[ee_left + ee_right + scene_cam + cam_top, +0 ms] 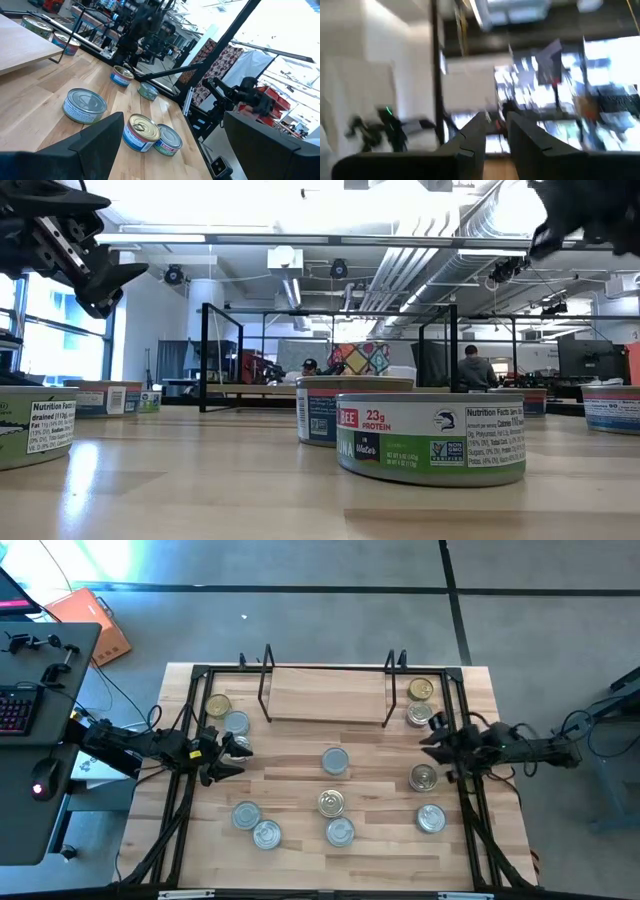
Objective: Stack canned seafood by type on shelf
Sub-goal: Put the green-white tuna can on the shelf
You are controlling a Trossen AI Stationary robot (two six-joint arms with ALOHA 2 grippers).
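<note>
Several short round tins stand upright on the wooden table. Gold-topped tins (218,706) (421,689) and silver-topped tins (236,723) (420,713) stand at the shelf's two ends, and more tins (335,761) (332,803) are spread over the middle. The shelf (325,695), a light board on black wire uprights, stands at the far edge with nothing on it. My left gripper (228,755) (174,120) hovers open above the table's left side, beside a silver tin (240,745). My right gripper (432,740) (496,125) hovers at the right side, its fingers nearly together around nothing.
A black metal frame (190,740) runs along the table's left, right and far edges. Four near-side tins (246,815) (266,834) (340,831) (431,818), one of them gold, stand in two close pairs. People sit in the room beyond the table (470,365).
</note>
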